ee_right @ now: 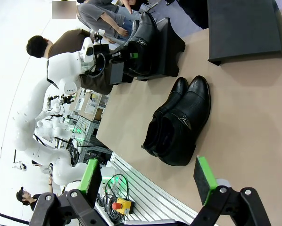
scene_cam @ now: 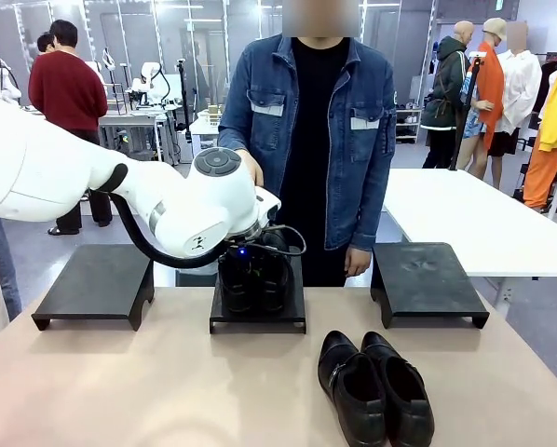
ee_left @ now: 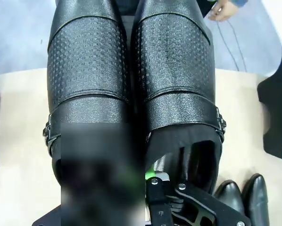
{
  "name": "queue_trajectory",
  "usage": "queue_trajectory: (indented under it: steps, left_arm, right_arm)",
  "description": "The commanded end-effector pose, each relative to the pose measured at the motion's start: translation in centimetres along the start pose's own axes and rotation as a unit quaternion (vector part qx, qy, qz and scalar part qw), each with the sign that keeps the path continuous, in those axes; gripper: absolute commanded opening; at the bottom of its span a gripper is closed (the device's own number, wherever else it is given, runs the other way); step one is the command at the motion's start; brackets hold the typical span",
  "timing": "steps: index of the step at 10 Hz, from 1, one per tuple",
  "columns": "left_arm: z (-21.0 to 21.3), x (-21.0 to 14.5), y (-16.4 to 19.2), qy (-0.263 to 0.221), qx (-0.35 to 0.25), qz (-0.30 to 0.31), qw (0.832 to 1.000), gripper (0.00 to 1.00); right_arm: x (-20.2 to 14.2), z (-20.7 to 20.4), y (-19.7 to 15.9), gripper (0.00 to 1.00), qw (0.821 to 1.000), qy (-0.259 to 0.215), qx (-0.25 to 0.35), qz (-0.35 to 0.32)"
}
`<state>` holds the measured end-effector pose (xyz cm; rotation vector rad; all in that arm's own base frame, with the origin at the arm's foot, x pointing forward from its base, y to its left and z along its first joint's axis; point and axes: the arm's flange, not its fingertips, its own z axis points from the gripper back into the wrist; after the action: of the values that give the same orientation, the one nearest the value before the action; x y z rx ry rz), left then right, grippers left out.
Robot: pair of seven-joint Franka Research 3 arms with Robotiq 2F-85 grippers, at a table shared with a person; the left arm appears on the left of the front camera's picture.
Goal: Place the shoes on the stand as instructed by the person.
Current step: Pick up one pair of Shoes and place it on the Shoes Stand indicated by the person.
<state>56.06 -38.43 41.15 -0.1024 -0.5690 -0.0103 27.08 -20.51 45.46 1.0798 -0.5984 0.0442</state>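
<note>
1. From the front, we see the person (scene_cam: 306, 121) in a denim jacket standing at the far side of the table (scene_cam: 167, 391). Three black stands sit in a row: a left stand (scene_cam: 97, 279), a middle stand (scene_cam: 258, 321) and a right stand (scene_cam: 427, 275). One pair of black shoes (scene_cam: 251, 279) stands on the middle stand, with the left gripper (scene_cam: 251, 253) down among them. A second pair (scene_cam: 376, 391) lies on the table near the robot's side, to the right of the middle.
2. From the left wrist, we look down on the pair of black shoes (ee_left: 89, 61), side by side and touching. One green-padded finger (ee_left: 155, 168) of the left gripper (ee_left: 143, 172) sits inside one shoe's opening. The other finger is blurred, so we cannot tell whether they are clamped. The second pair (ee_left: 242, 197) peeks in at the bottom corner.
3. From the right wrist, the right gripper (ee_right: 145, 165) hangs above the table edge with its fingers spread wide and nothing between them. The second pair (ee_right: 178, 122) lies beyond it.
</note>
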Motion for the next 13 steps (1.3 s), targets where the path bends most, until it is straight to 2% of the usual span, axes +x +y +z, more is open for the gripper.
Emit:
queue_trajectory:
  steps: [1,2,4,7,9,10,11,12,13]
  left_arm:
    - [-0.7,0.5,-1.0,-0.037,0.005,0.008,0.999,0.07]
    - [-0.8,0.5,-0.9,-0.034,0.008,0.008,0.999,0.07]
    - [-0.2,0.6,-1.2,-0.032,-0.005,0.002,0.999,0.45]
    - [1.5,0.5,-0.8,-0.019,0.014,-0.007,1.0,1.0]
    - [3.0,0.7,0.1,0.001,-0.002,0.003,1.0,1.0]
    - [3.9,0.7,0.6,0.01,-0.006,-0.003,1.0,0.86]
    - [4.7,0.8,1.2,0.02,-0.003,-0.012,1.0,0.95]
    - [5.6,0.9,1.8,0.028,-0.004,-0.024,0.999,1.0]
    - [6.6,0.9,2.5,0.04,-0.013,-0.033,0.999,1.0]
  right_arm:
    - [0.0,0.0,0.0,1.0,1.0,-0.006,0.008,0.006]
    - [0.0,0.0,0.0,1.0,1.0,-0.006,0.008,0.006]
    - [0.0,0.0,0.0,1.0,1.0,-0.006,0.008,0.006]
    - [0.0,0.0,0.0,1.0,1.0,-0.006,0.008,0.006]
    - [0.0,0.0,0.0,1.0,1.0,-0.006,0.008,0.006]
    - [0.0,0.0,0.0,1.0,1.0,-0.006,0.008,0.006]
    - [0.0,0.0,0.0,1.0,1.0,-0.006,0.008,0.006]
    - [0.0,0.0,0.0,1.0,1.0,-0.006,0.008,0.006]
    - [0.0,0.0,0.0,1.0,1.0,-0.006,0.008,0.006]
